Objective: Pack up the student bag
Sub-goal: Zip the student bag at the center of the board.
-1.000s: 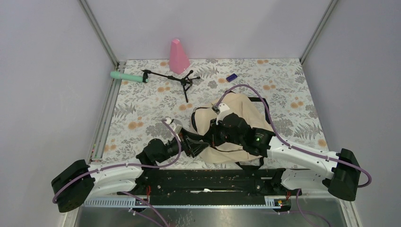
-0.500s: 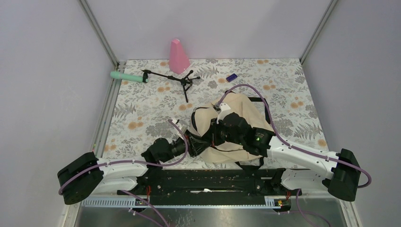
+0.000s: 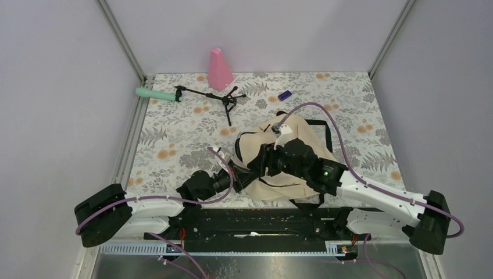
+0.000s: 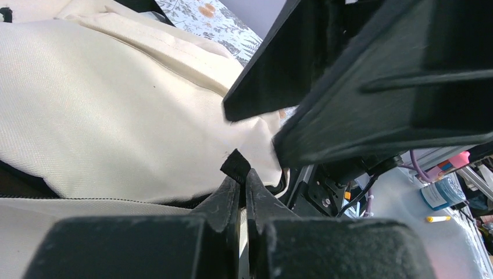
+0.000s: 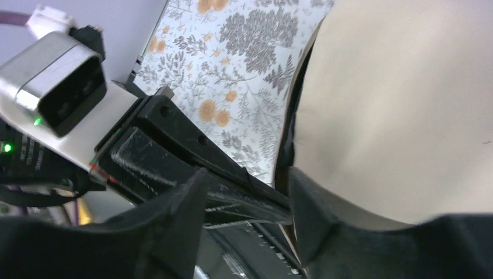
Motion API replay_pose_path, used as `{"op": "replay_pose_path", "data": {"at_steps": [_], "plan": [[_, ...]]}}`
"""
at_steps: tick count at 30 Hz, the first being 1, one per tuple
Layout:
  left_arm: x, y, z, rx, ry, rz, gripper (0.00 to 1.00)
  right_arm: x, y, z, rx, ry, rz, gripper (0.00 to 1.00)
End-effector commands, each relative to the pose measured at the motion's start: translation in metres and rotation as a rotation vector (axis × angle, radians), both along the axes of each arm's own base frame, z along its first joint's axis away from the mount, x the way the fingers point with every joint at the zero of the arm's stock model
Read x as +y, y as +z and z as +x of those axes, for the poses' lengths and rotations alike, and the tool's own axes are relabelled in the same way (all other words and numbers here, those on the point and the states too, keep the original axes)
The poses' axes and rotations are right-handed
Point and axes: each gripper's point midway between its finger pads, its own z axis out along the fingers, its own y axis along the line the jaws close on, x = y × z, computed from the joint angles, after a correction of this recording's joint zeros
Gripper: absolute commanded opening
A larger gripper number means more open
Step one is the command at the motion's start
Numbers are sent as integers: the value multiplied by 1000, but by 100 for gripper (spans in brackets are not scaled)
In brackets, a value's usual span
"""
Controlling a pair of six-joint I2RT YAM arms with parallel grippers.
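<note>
The student bag (image 3: pixel 256 145), cream with black straps, lies on the flowered table in front of both arms. My left gripper (image 3: pixel 245 175) reaches in at its near left edge. In the left wrist view this gripper (image 4: pixel 244 177) is shut on a small black fabric tab (image 4: pixel 236 164) at the edge of the student bag (image 4: pixel 104 104). My right gripper (image 3: pixel 266 164) hangs over the same spot, just above the left one. In the right wrist view it (image 5: pixel 247 192) stands open beside the cream fabric (image 5: pixel 407 104), with the left gripper's black fingers (image 5: pixel 174 145) seen beyond its gap.
At the back of the table stand a pink cone (image 3: pixel 220 70), a green cylinder (image 3: pixel 157 94), a black tripod (image 3: pixel 218 97) and a small blue object (image 3: pixel 284 95). Side rails and grey walls bound the table. The two wrists are close together.
The left gripper has moved in to the bag's edge and closed on the black tab. The right gripper has opened, and its arm has shifted slightly right.
</note>
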Motion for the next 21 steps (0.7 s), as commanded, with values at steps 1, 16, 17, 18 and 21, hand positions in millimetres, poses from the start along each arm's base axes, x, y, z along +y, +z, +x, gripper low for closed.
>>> {"op": "replay_pose_path", "data": {"at_steps": [1, 16, 17, 18, 21], "plan": [[3, 30, 7, -25, 49, -101, 0, -27, 14, 9, -115, -69, -7, 72], [-5, 27, 8, 67, 34, -23, 0, -46, -29, -35, -361, 258, -63, 77], [-5, 27, 8, 71, 32, -20, 0, -42, -29, -36, -377, 280, -71, 77], [-5, 28, 8, 73, 32, -17, 0, -38, -29, -37, -393, 297, -80, 77], [-6, 30, 9, 84, 32, -20, 0, -27, -34, -35, -441, 326, -140, 77]]}}
